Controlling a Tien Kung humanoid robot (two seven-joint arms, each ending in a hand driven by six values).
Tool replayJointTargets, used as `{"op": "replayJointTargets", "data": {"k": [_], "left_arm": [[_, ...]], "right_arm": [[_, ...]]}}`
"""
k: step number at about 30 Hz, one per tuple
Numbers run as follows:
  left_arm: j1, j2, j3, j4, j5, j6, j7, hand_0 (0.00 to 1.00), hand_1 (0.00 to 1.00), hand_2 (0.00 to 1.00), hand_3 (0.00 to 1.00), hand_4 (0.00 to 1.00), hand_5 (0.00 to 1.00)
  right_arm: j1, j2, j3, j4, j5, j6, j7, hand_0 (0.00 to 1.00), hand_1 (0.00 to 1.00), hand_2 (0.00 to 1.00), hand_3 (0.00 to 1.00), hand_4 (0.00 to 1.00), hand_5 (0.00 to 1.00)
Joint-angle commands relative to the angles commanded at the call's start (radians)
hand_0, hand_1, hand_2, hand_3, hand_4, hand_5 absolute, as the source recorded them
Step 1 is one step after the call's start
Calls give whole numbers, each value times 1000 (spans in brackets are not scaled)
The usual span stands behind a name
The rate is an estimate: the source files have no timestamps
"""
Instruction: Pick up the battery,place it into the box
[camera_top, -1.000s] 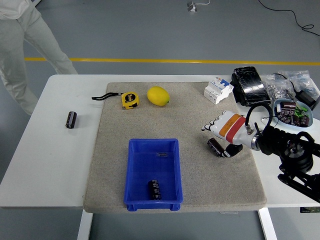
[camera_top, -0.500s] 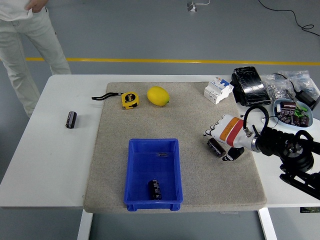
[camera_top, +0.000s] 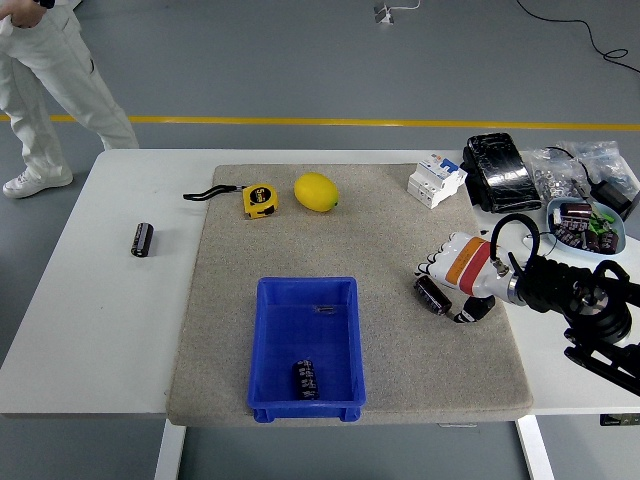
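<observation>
A black battery (camera_top: 432, 296) lies on the grey mat (camera_top: 400, 240), right of the blue box (camera_top: 268, 340). My right hand (camera_top: 450, 288) hangs over it from the right. Its white fingers (camera_top: 430, 268) bend past the battery's far end and the thumb sits just right of its near end. No firm grip shows, and the battery rests on the mat. A second battery (camera_top: 306, 380) lies inside the box near its front wall. A third battery (camera_top: 142, 239) lies on the bare table at the left. My left hand is out of view.
A yellow tape measure (camera_top: 260, 199) and a lemon (camera_top: 316, 191) sit at the mat's far side. A white breaker (camera_top: 437, 180), a black pack (camera_top: 500, 170), bags (camera_top: 575, 168) and a parts bowl (camera_top: 588, 224) crowd the right. A person's legs (camera_top: 50, 80) are at the top left.
My right hand has slid a little right and lower around the battery, with its fingers curling in. The battery has stayed put. The person has stepped further left.
</observation>
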Motion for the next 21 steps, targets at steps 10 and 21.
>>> {"op": "replayJointTargets", "data": {"k": [10,21], "left_arm": [[0,-1,-2,-1,4,-1,1,736,715,748,634,658,653],[-1,0,-5,-1,11,-4,2,735,715,746,632,659,654]], "right_arm": [[-3,8,-8,-10,0,-11,-1,394,487,652,753,998,311],[1,8,-11,1,0,-15,-1,382,475,637,638,998,301]]}}
